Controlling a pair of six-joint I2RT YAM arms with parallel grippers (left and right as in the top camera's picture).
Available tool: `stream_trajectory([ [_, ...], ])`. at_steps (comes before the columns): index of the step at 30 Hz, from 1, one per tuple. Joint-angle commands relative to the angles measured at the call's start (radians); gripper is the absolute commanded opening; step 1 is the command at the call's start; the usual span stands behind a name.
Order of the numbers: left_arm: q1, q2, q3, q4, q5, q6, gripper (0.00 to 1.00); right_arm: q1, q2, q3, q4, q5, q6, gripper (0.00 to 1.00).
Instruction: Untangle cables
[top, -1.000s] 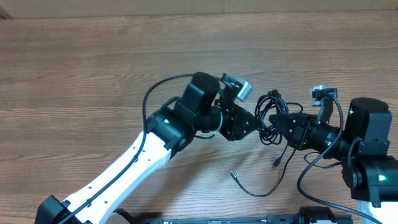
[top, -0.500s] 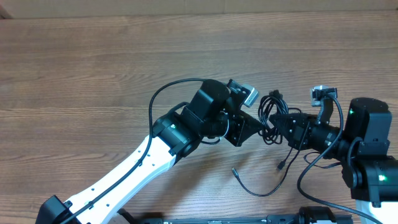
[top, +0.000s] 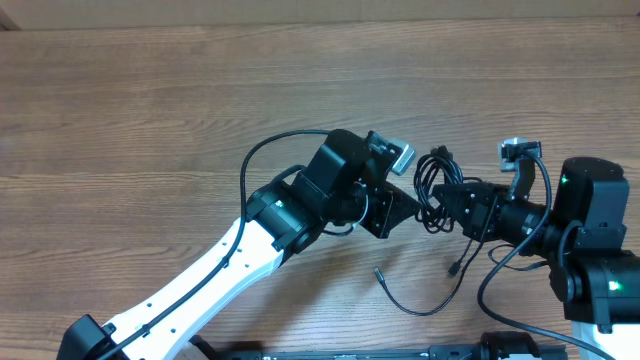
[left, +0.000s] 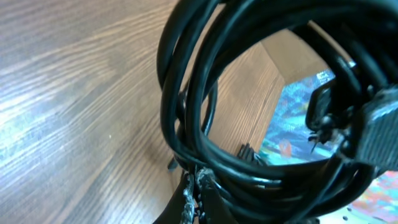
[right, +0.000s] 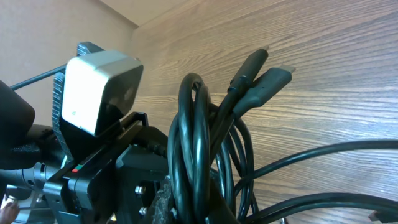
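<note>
The cables are a small black coil held between the two hands, right of centre over the wooden surface. The left hand comes in from the left and the right hand from the right. Their tips meet at the coil, just beside each other.

Both hands are closed narrow on the cables. In the left wrist view the loops fill the frame and rise from the pinched fingers at the bottom edge. In the right wrist view the coil stands upright out of that hand's tips, with two plugs sticking out at its top, side by side. The left arm's grey camera sits just left of the coil.

From the bundle loose strands drop toward the near edge. One ends in a free plug below the right hand. Another curves in a wide loop on the surface and ends in a tip below the left hand, well apart from the coil.
</note>
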Motion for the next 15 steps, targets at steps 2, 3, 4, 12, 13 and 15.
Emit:
stream_trajectory([
  [2, -0.021, 0.01, 0.01, -0.06, 0.006, -0.006, 0.04, 0.003, -0.01, 0.013, 0.02, -0.034, -0.004, 0.04],
  [3, -0.028, 0.01, 0.01, -0.068, 0.007, -0.004, 0.04, 0.003, -0.01, 0.013, 0.02, -0.034, -0.004, 0.04],
  [4, -0.031, 0.01, 0.01, -0.069, 0.008, -0.003, 0.04, 0.003, -0.01, 0.013, 0.02, -0.034, -0.004, 0.04],
  [12, -0.069, 0.01, 0.01, -0.082, 0.007, 0.016, 0.04, 0.003, -0.01, 0.013, 0.019, -0.031, -0.004, 0.04],
  [13, -0.072, 0.01, 0.01, -0.091, 0.007, 0.041, 0.04, 0.003, -0.01, 0.013, 0.019, -0.024, -0.003, 0.04],
  [15, -0.072, 0.01, 0.01, -0.106, 0.007, 0.1, 0.04, 0.003, -0.01, 0.013, 0.015, -0.002, -0.002, 0.04],
])
